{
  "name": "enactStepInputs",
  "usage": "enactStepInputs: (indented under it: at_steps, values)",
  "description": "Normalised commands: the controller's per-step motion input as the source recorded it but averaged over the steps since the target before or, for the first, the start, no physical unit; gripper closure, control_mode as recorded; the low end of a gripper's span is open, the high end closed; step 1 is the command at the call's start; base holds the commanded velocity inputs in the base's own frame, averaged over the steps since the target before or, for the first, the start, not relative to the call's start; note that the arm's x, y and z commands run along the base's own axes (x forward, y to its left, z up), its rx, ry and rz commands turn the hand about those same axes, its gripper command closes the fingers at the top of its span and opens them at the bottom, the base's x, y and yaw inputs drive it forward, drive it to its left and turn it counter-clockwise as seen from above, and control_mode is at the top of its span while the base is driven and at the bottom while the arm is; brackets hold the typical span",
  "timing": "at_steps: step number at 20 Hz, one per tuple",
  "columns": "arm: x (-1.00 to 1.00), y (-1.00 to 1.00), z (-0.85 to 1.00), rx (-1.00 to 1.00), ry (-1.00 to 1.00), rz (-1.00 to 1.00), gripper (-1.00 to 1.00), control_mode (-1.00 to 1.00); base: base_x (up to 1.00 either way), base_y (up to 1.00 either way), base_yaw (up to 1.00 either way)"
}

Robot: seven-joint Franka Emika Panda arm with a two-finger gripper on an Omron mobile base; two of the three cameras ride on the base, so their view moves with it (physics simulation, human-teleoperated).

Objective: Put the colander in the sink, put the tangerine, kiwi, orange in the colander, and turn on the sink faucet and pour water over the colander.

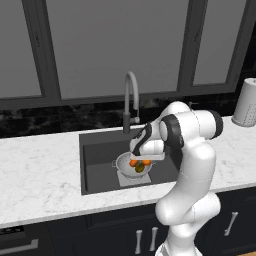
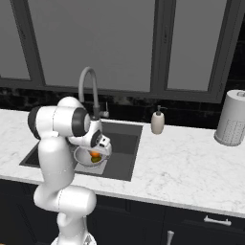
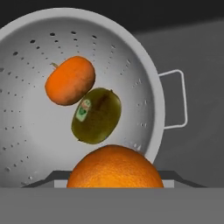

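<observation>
The silver colander (image 3: 151, 70) sits in the dark sink (image 1: 97, 165), seen from above in the hand view. Inside it lie the tangerine (image 3: 70, 80) and, touching it, the green-brown kiwi (image 3: 96, 115) with a small sticker. The larger orange (image 3: 114, 168) fills the bottom of the hand view, close to the camera and above the colander's near rim, its lower part covered by the gripper. My gripper (image 1: 145, 161) hangs just over the colander (image 1: 125, 170), shut on the orange. The faucet (image 1: 131, 95) arches over the sink's back edge; no water shows at it.
A white marble counter (image 1: 40, 170) runs on both sides of the sink. A soap dispenser (image 2: 157, 122) stands right of the sink, and a tall perforated grey cylinder (image 2: 232, 117) at the far right. Dark windows rise behind the counter.
</observation>
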Motion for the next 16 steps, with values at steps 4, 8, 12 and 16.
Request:
enactStepInputs:
  at_steps: [4, 8, 12, 16]
  values:
    - [0.18, 0.0, -0.24, 0.0, -0.1, 0.0, 1.0, -1.0, 0.0, 0.0, 0.0]
    - [0.23, 0.05, -0.25, 0.0, -0.11, 0.0, 1.0, -1.0, 0.0, 0.0, 0.0]
    - [0.18, 0.12, -0.15, 0.0, -0.07, 0.0, 1.0, -1.0, 0.0, 0.0, 0.0]
    - [0.13, 0.17, -0.06, 0.0, -0.01, 0.0, -1.0, -1.0, 0.0, 0.0, 0.0]
